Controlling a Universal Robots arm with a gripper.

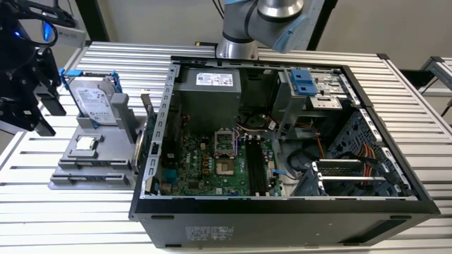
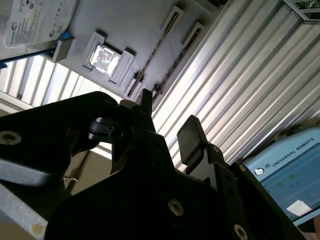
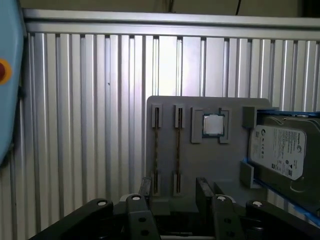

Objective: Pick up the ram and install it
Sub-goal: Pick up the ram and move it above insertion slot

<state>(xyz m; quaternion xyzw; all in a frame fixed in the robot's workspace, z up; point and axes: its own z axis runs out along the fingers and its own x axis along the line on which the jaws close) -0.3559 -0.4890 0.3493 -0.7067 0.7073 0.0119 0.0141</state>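
Ahead of the gripper (image 3: 173, 183), fingers spread apart, the ram (image 3: 177, 150) stands edgewise in its grey holder (image 3: 225, 167), long axis running along the finger gap.

Hard drive (image 3: 280, 150) partly beyond the edge

End effector (image 2: 167, 107) with parted fingers (image 2: 192, 137), ram (image 2: 154, 50) in gray tray (image 2: 135, 25), ribbed table (image 2: 250, 65)
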